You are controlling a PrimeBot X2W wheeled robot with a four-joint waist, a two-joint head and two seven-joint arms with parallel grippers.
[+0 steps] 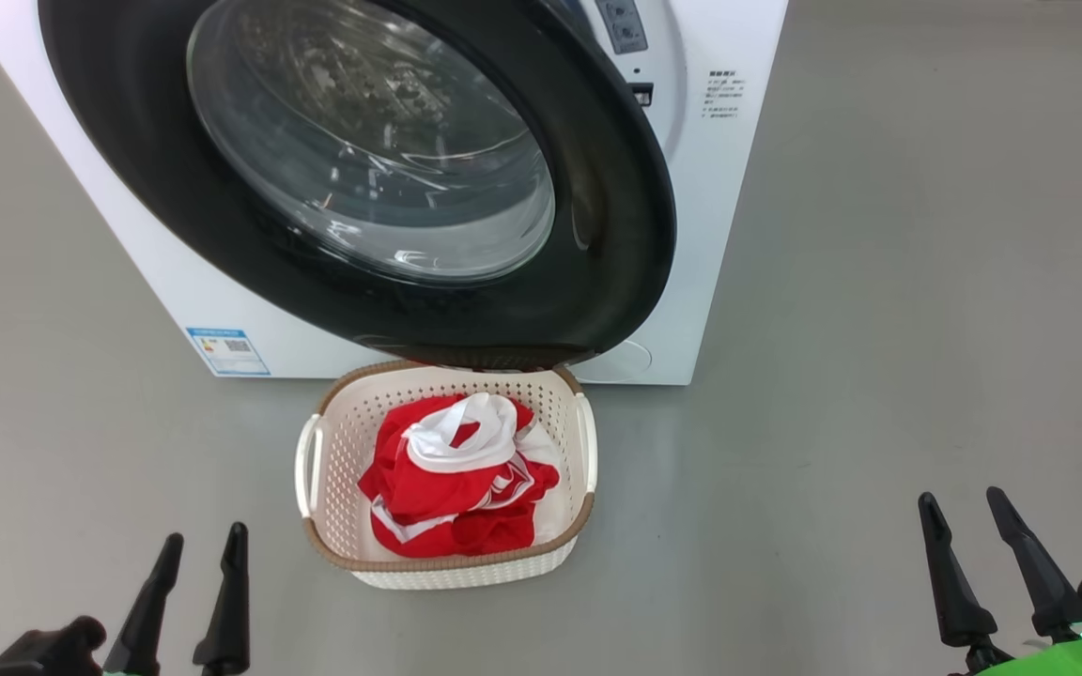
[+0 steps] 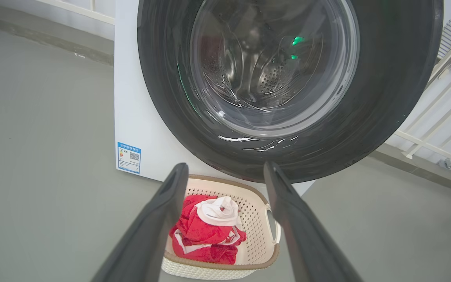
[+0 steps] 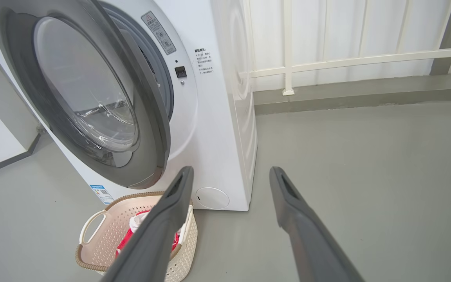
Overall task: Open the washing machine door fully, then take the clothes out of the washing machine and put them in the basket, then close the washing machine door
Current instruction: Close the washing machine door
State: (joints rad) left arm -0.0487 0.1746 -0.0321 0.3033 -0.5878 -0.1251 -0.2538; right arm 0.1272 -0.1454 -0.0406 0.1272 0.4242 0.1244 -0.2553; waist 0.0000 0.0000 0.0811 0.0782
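Last step is in hand: you are closing the door, everything else looks done.

Nearest you, the left gripper [image 1: 206,531] is sitting low on the left with its fingers spread, gripping nothing. The right gripper [image 1: 959,494] is sitting low on the right, also spread and empty. Both are well apart from the machine over bare grey floor [image 1: 879,376].

Between them and a little farther off, the basket [image 1: 339,469] is standing on the floor with the red and white clothes [image 1: 447,488] piled inside, so unloading seems finished.

Just beyond, the washing machine door [image 1: 616,235] is standing partly open, its lower black rim hanging over the basket's far rim. I cannot tell if they are touching. The gap is showing on the right, so you are likely dealing with a hinge on the left.

Farthest is the washing machine [image 1: 738,188], with its latch slot [image 1: 641,94] on the right of the opening.

- Probably use the right gripper; it is nearer the door's free right edge.
- Push on the black rim, not the bulging glass.
- Follow the door's arc away from you; don't shove straight.
- Watch the basket as the rim is passing over it.
- Keep pressing until the latch looks seated.
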